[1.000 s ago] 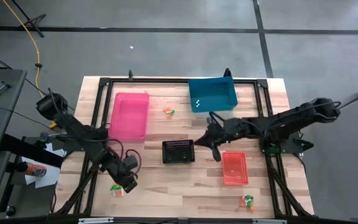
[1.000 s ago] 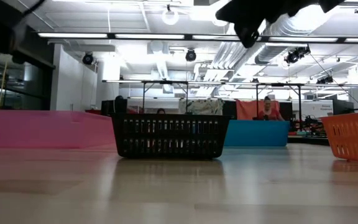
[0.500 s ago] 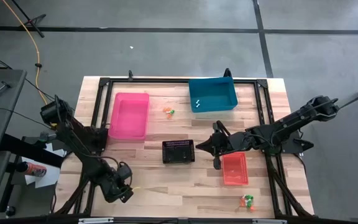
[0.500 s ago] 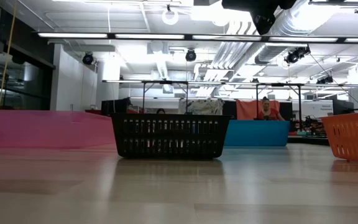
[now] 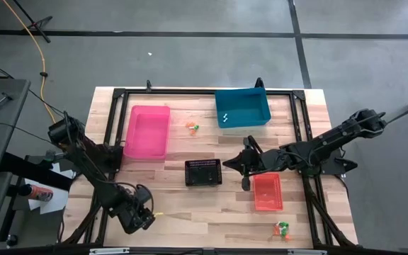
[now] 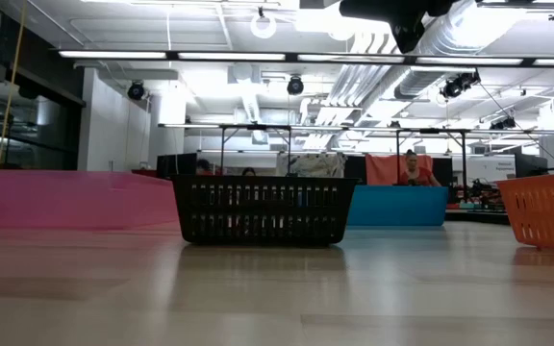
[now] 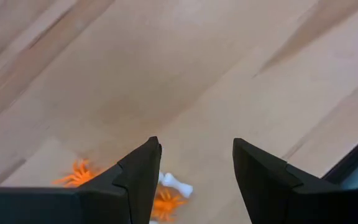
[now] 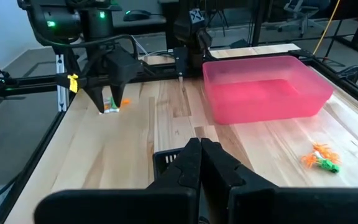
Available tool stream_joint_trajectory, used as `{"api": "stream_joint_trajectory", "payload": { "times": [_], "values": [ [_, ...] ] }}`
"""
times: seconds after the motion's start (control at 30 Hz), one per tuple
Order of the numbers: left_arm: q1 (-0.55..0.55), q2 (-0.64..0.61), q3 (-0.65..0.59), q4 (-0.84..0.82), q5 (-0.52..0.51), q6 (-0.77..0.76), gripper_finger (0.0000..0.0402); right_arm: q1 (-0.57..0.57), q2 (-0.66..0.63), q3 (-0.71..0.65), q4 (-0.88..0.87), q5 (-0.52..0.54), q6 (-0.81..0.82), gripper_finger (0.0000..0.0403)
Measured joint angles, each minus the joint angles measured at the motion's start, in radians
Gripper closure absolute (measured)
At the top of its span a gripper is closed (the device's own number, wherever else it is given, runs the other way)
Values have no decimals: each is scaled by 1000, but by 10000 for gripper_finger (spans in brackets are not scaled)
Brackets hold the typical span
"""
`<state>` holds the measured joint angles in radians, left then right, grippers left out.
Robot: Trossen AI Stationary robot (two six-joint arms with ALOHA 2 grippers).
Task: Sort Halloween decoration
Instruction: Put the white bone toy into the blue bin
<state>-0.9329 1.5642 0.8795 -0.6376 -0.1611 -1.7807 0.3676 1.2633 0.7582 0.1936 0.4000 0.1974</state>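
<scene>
While two white bits (image 5: 224, 117) lie in the blue bin (image 5: 243, 108), three trinket clusters (image 5: 192, 127) remain loose; left gripper (image 7: 194, 180) spread over one, right gripper (image 8: 200, 160) closed, empty

The left gripper (image 5: 139, 218) is held low at the near left, fingers parted. The right gripper (image 5: 245, 170) is raised mid-table, fingers closed.

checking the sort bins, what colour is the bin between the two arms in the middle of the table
Black, a small mesh basket; clearest in the low view.
</scene>
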Motion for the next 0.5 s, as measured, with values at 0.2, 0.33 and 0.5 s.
{"api": "stream_joint_trajectory", "payload": {
  "times": [0.2, 0.33, 0.5],
  "values": [
    [-12, 2, 0, -2, -5, -64, 216, 0, 0, 0, -8, 0, -19, 402],
    [-35, 2, -1, 69, -6, -70, 216, 0, 0, 0, -12, 0, -22, 402],
    [-60, 2, 0, 21, -5, -129, 216, 0, 0, 0, -17, 0, -22, 402]
  ]
}}
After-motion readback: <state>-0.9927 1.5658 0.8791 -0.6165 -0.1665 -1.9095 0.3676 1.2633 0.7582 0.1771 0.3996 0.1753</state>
